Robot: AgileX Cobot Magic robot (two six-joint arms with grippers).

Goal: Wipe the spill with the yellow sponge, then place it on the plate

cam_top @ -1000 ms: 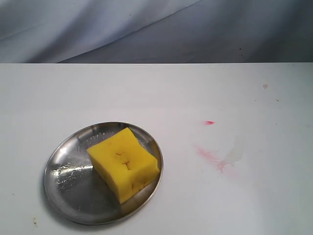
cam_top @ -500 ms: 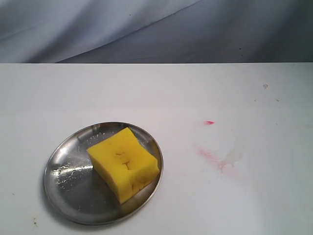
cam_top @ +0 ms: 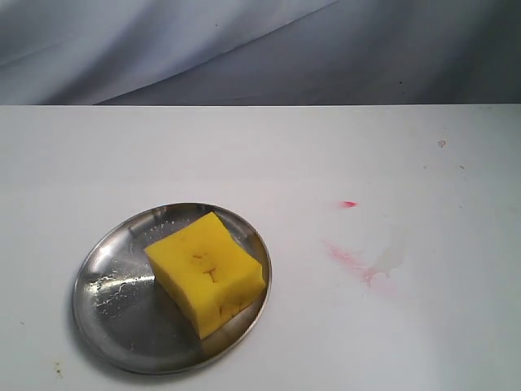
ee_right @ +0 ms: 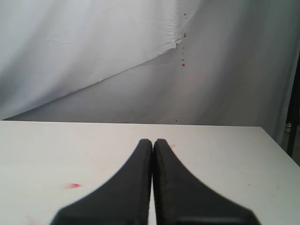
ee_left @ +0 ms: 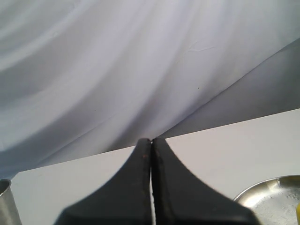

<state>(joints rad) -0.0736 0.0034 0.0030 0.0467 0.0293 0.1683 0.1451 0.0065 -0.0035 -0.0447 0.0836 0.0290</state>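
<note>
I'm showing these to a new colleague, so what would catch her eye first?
The bright yellow sponge, lying on the silver plate at the lower left of the exterior view. Next, the pink-red streak and a red dot on the white table to its right.

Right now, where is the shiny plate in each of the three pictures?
Exterior view: the plate sits low on the left, with the yellow sponge on it.
Left wrist view: only a piece of the plate peeks in at a corner, beside the left pincer.
Right wrist view: not in it.
Shared landmark: the white table shows in all three.
</note>
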